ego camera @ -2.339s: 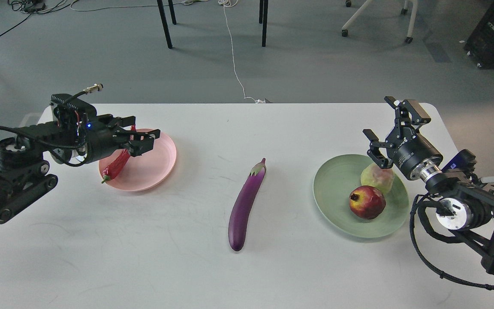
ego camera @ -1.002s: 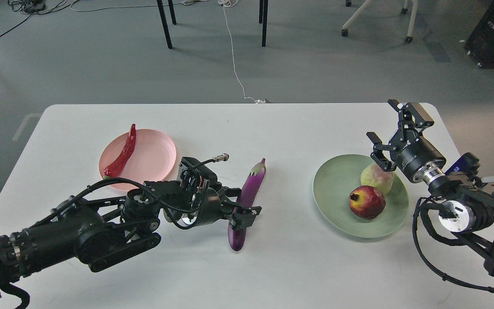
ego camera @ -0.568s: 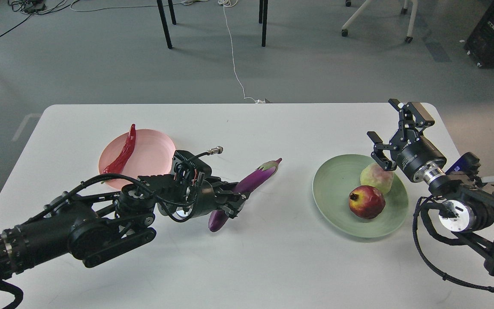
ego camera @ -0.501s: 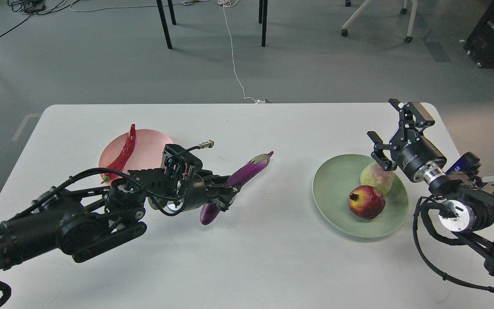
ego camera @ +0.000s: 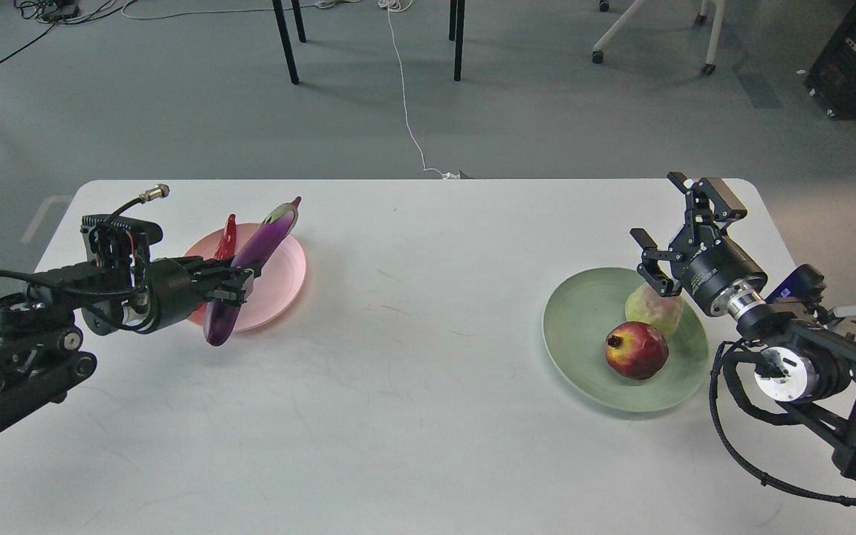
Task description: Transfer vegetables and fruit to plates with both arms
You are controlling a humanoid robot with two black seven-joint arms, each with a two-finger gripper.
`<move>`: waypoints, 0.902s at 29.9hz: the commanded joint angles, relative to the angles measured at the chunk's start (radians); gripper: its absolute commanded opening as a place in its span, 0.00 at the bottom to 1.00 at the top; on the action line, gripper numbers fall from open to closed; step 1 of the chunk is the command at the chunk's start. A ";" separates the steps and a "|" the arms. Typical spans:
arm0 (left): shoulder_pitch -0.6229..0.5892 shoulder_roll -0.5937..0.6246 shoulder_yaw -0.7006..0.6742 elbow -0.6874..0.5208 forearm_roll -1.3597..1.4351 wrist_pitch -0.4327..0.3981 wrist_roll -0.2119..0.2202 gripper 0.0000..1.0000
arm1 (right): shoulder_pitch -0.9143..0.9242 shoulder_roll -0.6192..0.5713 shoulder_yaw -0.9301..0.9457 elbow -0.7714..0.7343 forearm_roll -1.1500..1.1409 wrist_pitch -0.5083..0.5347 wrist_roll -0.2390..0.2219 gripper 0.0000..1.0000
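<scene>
On the white worktop (ego camera: pixel 413 416), the left gripper (ego camera: pixel 238 281) has its fingers clenched around the eggplant (ego camera: pixel 250 260), while the right gripper (ego camera: pixel 669 223) fingers are spread, holding nothing.

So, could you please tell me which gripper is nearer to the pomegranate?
Right. The right gripper hovers open just behind the pomegranate on the green plate; the left gripper holds the eggplant far across the table.

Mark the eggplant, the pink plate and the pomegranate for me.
eggplant (ego camera: pixel 257 249), head view, on its purple body above the grip.
pink plate (ego camera: pixel 279 279), head view, on bare plate right of the eggplant.
pomegranate (ego camera: pixel 637 351), head view, on the middle of its red skin.
</scene>
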 commanded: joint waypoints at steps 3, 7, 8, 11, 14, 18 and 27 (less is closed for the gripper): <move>0.023 -0.004 -0.028 0.056 0.000 0.006 0.001 0.26 | -0.002 -0.008 0.000 0.003 0.001 0.000 0.000 0.99; 0.023 -0.006 -0.030 0.070 -0.003 0.009 -0.004 0.50 | 0.000 -0.002 0.000 0.003 0.001 0.000 0.000 0.99; 0.023 -0.006 -0.032 0.070 -0.003 0.011 -0.005 0.57 | 0.000 0.000 0.000 0.002 0.001 0.000 0.000 0.99; 0.023 -0.006 -0.032 0.070 -0.003 0.031 -0.007 0.81 | 0.000 0.001 0.000 0.002 0.001 0.000 0.000 0.99; 0.022 -0.006 -0.032 0.068 -0.002 0.037 -0.008 0.85 | 0.000 0.001 0.000 0.002 0.001 0.000 0.000 0.99; 0.020 -0.002 -0.033 0.062 -0.002 0.037 -0.008 0.89 | 0.000 -0.002 0.000 0.002 0.001 0.000 0.000 0.99; 0.008 -0.021 -0.208 -0.004 -0.116 0.037 -0.034 0.96 | 0.006 -0.009 0.009 0.002 0.001 0.000 0.000 0.99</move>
